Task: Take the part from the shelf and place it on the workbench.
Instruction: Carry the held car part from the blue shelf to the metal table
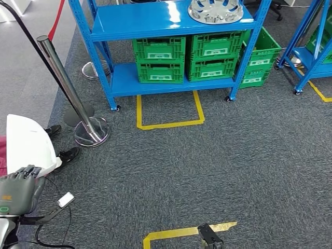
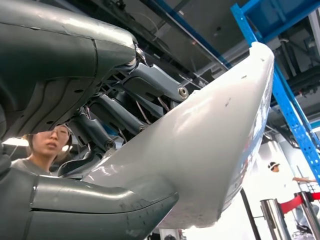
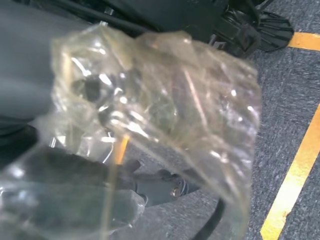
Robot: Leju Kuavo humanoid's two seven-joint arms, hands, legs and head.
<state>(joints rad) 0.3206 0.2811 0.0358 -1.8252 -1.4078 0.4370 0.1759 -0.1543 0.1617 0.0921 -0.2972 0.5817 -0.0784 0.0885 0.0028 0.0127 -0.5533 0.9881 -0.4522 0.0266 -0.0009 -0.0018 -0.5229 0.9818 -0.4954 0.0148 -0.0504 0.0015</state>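
Note:
My left hand [image 1: 19, 189] sits at the bottom left of the head view and grips a white curved part [image 1: 27, 142] that rises above it. In the left wrist view the dark fingers [image 2: 124, 112] and the thick grey thumb [image 2: 94, 205] clamp the white part [image 2: 211, 150] from both sides. A silver round part [image 1: 215, 10] lies on the top board of the blue shelf [image 1: 156, 21]. In the right wrist view my right hand [image 3: 26, 65] is a dark blur behind crumpled clear plastic film [image 3: 162, 110], so its fingers cannot be made out.
Green crates [image 1: 160, 59] fill the shelf's lower level. A chrome stanchion post [image 1: 64, 83] with a red rope leans at the left. A person's shoes [image 1: 66, 154] stand beside my left hand. Yellow tape [image 1: 168, 124] marks the grey carpet. A second blue shelf [image 1: 313, 52] stands at the right.

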